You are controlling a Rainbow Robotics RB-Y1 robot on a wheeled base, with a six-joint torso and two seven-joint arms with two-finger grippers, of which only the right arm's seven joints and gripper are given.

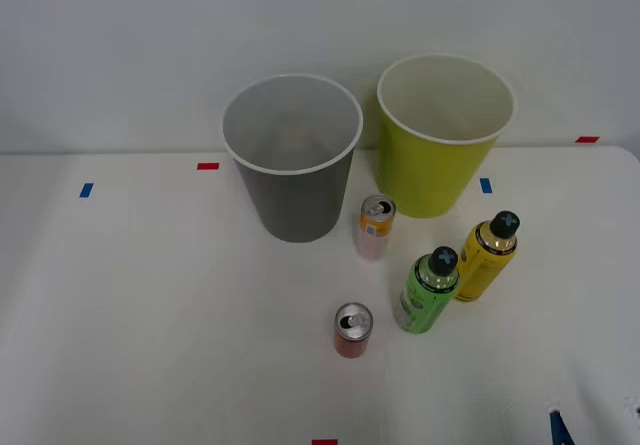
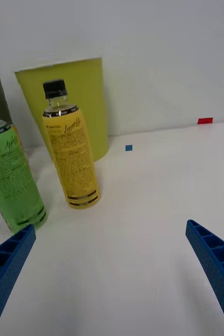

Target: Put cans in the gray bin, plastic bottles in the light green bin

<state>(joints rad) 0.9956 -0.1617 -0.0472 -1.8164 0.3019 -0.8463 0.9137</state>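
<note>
The gray bin and the light green bin stand side by side at the back of the table. An orange and pink can stands in front of the gap between them. Nearer me stands a short red can. The green-labelled bottle and the yellow-labelled bottle are upright to the right of the cans. My right gripper is open and holds nothing. It hovers low over the table, short of the bottles. One blue fingertip shows at the front right corner.
Small red tape marks and blue tape marks dot the white table. A pale wall rises right behind the bins. Bare table lies to the left of the gray bin and in front of the red can.
</note>
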